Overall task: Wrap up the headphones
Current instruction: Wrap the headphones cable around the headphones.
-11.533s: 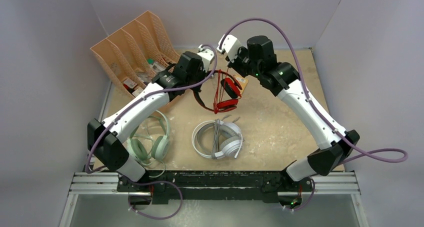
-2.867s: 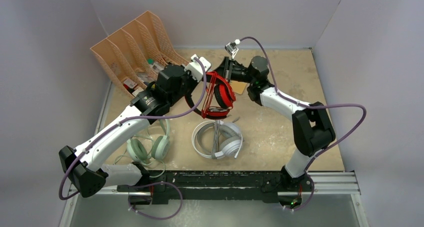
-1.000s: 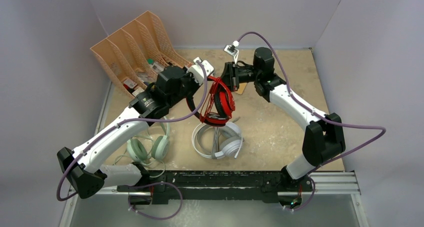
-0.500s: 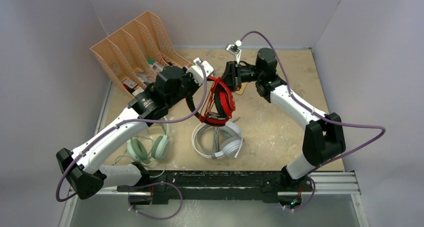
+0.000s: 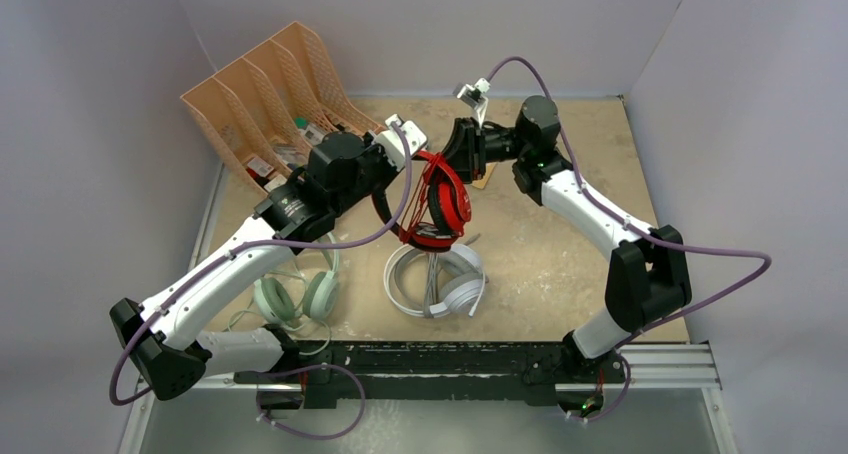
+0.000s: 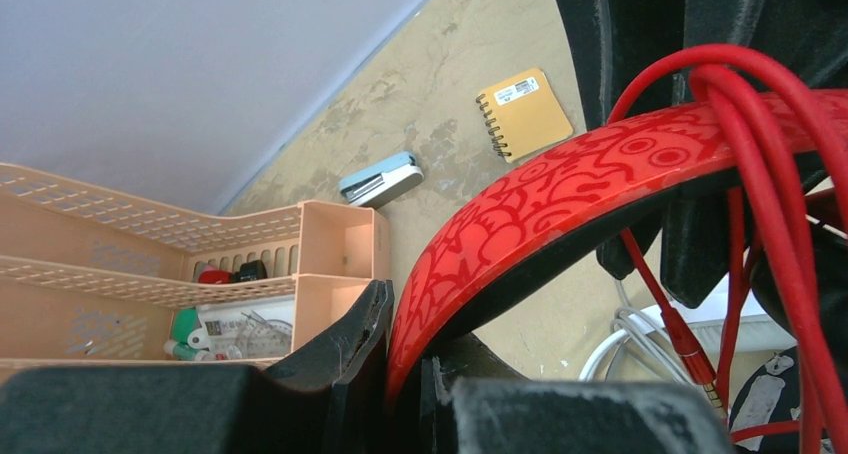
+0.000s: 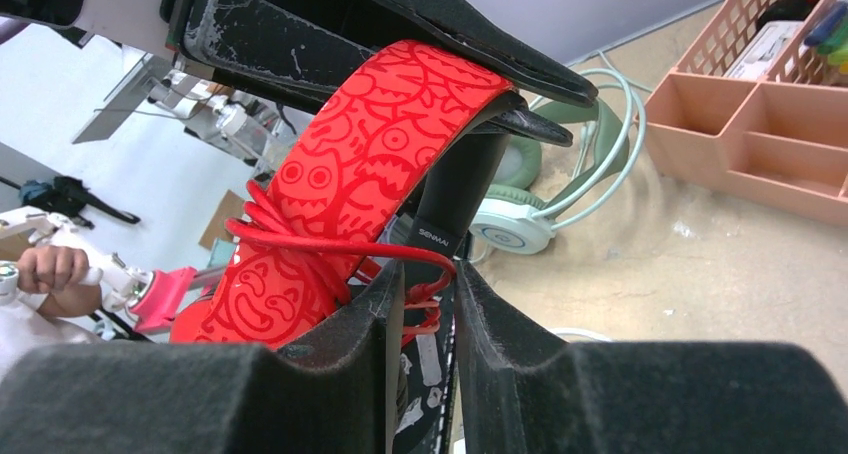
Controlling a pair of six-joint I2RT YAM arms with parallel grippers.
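Above white headphones (image 5: 465,294), left gripper (image 6: 408,374) clamps red headband (image 6: 560,189); right gripper (image 7: 420,304) pinches red cord (image 7: 340,242); organizer (image 5: 262,89) behind.

The brand word "SENMAI" is being shown in small white letters on the black arm of the red and black headphones (image 7: 350,164), mid-frame in the right wrist view. Print on the notebook (image 6: 525,114) sticker is being rendered too small to read.
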